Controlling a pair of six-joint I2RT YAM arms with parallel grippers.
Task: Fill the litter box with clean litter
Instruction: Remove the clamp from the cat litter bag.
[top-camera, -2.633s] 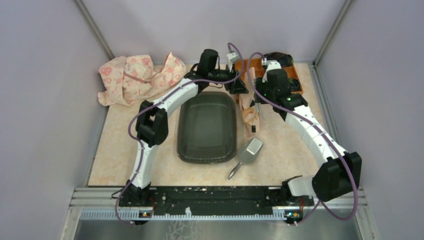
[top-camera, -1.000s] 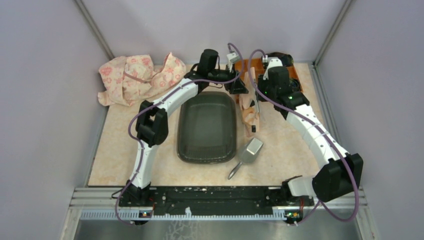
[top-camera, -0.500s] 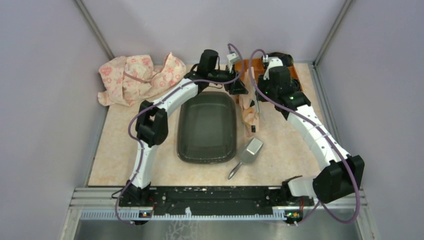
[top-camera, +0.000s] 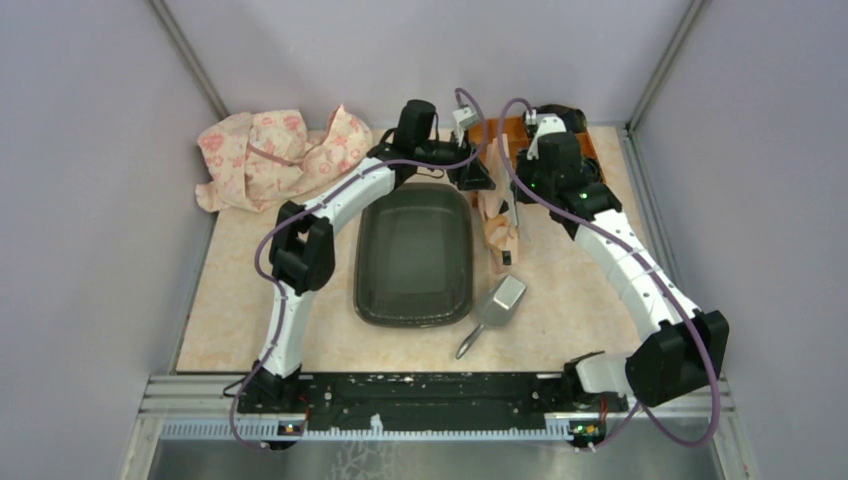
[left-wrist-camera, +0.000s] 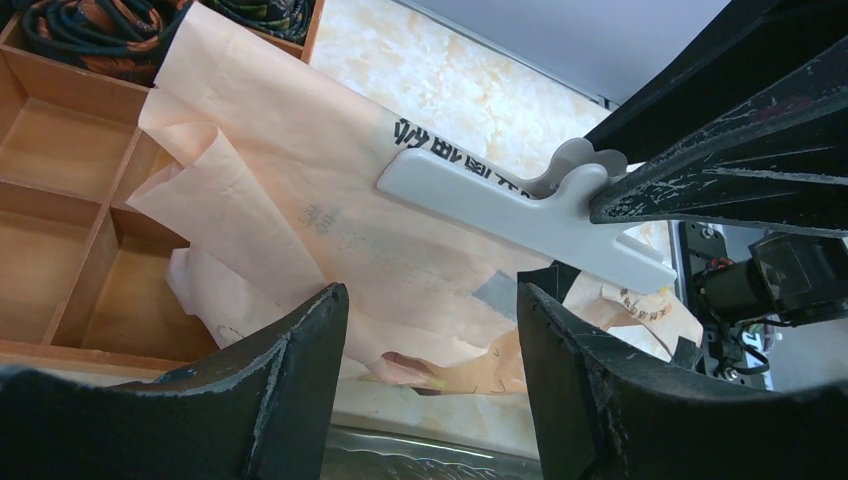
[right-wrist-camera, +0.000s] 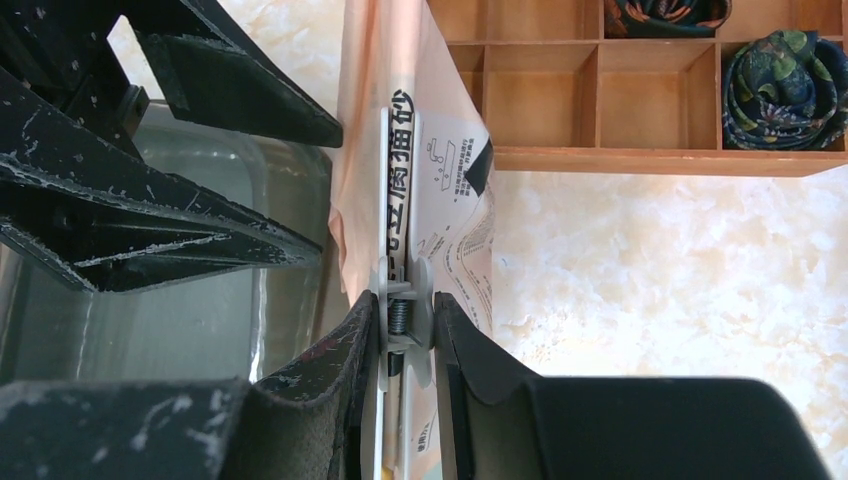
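Here, scuffed right fingers (right-wrist-camera: 340, 385) pinch plastic clip (right-wrist-camera: 399, 190); bag (right-wrist-camera: 366, 100) crinkled.

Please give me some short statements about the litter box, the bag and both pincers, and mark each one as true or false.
1. The litter box holds a heap of litter. False: no litter shows in it.
2. The right pincer is closed on the white clip of the paper bag. True.
3. The left pincer grips the bag. False: it stands open and holds nothing.
4. The metal scoop lies on the table, to the right of the litter box. True.
5. Every compartment of the organiser tray is empty. False: some hold rolled fabric.
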